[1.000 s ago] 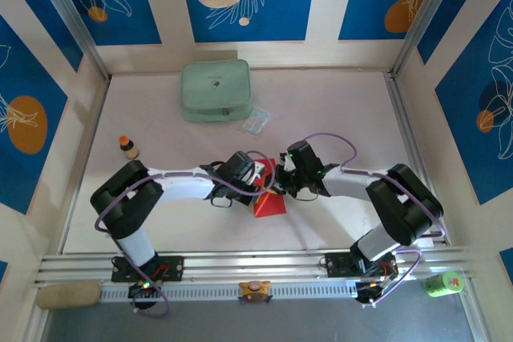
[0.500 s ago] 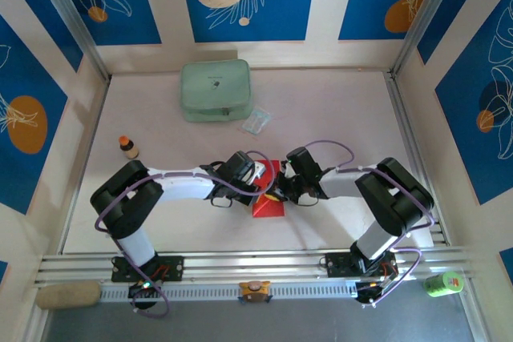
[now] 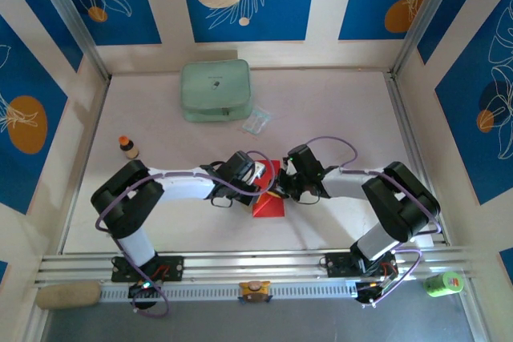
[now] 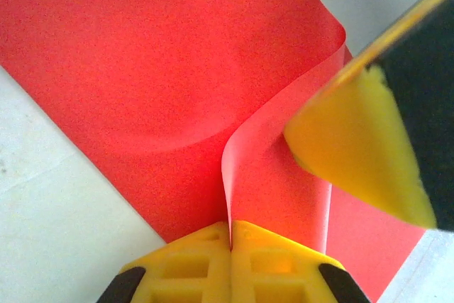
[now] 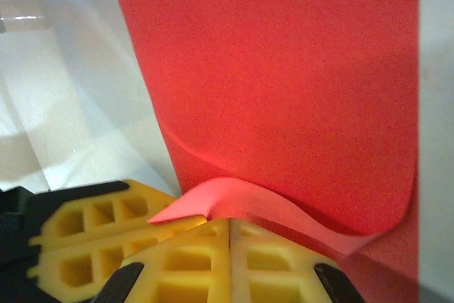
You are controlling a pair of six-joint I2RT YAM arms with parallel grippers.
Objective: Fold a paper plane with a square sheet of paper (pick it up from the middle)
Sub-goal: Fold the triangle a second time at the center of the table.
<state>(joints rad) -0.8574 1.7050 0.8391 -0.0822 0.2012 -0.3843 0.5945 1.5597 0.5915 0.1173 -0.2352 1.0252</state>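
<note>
Entry, folding stage.

- **Change:** The right gripper [image 3: 280, 188] is sitting almost where it was a second ago, over the right part of the square sheet of paper [image 3: 270, 199]. Over the last half second it is barely travelling, and only the right elbow is drifting slightly outward. The left gripper [image 3: 259, 183] is keeping its spot throughout.
- **Sheet position:** The sheet is lying on the table [image 3: 345, 110] between the two wrists, well near of the pale green pouch [image 3: 215, 90].
- **Left wrist view:** The left gripper [image 4: 230, 230] is pinching, jaws fully together, on a raised curl of the red paper [image 4: 163, 69]. One of the right fingers [image 4: 355, 148] is crowding in just beside that curl.
- **Right wrist view:** The right gripper [image 5: 228, 223] is likewise clamping shut on a lifted lip of the paper [image 5: 284, 69]. The rest of the sheet is lying flat beyond it.
- **Reading:** Both arms now appear to be gripping the middle of the sheet, so the pick-up looks secured. A diagonal fold is already showing, so the folding itself is under way.
- **Risk:** The two pinches are sitting very close together, so any pull apart may crumple or tear the thin paper.
</note>
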